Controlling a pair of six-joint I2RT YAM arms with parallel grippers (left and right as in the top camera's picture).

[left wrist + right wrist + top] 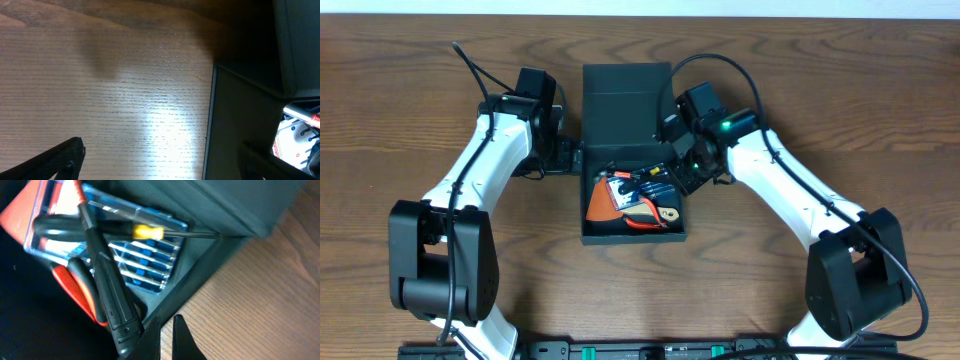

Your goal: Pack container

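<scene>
The dark teal container (632, 236) sits mid-table with its flap lid (625, 95) folded back and open. Inside lie an orange scraper (603, 203), a clear case of blue bits (655, 186) and red-handled pliers (650, 223). My left gripper (570, 157) is open at the box's left wall; in the left wrist view the jaws (162, 155) are both outside that wall (240, 125). My right gripper (685, 168) is at the right wall; its fingers (167, 326) are almost together with nothing between them, beside the wall (210, 265). A yellow-collared screwdriver (145, 231) lies across the bit case (145, 262).
A black-handled tool (112, 300) lies in the box close to my right fingers. Bare wooden table (420, 120) surrounds the box on all sides. Cables run along both arms.
</scene>
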